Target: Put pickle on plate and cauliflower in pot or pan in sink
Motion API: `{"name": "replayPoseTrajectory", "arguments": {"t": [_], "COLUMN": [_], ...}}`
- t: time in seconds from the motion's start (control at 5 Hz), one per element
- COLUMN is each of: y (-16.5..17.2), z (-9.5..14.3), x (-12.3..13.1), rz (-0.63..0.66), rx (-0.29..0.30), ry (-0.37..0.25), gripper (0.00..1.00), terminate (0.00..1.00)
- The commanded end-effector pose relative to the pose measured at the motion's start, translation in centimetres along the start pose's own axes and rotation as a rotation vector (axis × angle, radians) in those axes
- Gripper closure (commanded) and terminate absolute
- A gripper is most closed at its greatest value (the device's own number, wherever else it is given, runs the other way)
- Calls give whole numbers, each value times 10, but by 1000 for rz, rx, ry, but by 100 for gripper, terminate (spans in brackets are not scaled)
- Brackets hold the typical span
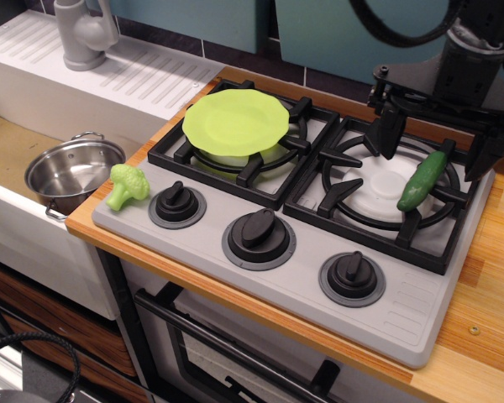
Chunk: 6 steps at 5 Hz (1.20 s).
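Seemingly nothing is moved yet: one pickle (pixel 422 180) lies on the burner grate right of the plate (pixel 235 122), beneath the gripper (pixel 441 134), whose jaws hang spread and empty as if ready to descend. One cauliflower (pixel 127 185) sits left of the plate, beside one pot (pixel 74 172) in the sink (pixel 17 143).

We see a wooden worktop (pixel 487 277) carrying a grey toy stove (pixel 302 269) with three knobs; teal wall panels (pixel 353 34) run along its rear edge.
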State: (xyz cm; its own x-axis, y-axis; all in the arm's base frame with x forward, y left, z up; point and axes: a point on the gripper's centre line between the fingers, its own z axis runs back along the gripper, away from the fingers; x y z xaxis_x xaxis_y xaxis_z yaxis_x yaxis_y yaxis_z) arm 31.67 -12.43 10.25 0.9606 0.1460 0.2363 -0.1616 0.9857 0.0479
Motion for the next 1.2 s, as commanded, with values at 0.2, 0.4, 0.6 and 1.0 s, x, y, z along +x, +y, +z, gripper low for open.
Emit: {"name": "replayPoseTrajectory", "arguments": {"t": [0.2,0.4,0.6,1.0], "y": [2,0,0,-1], "z": [-3,-9,-16,-28], "x": [8,17,24,28], "rz": [-37,-74,-114,-133], "rx": [-30,-49,-74,-95], "ry": [-12,-28,-64,-115], "gripper": [0,0,0,0], "terminate": [0,0,0,0]}}
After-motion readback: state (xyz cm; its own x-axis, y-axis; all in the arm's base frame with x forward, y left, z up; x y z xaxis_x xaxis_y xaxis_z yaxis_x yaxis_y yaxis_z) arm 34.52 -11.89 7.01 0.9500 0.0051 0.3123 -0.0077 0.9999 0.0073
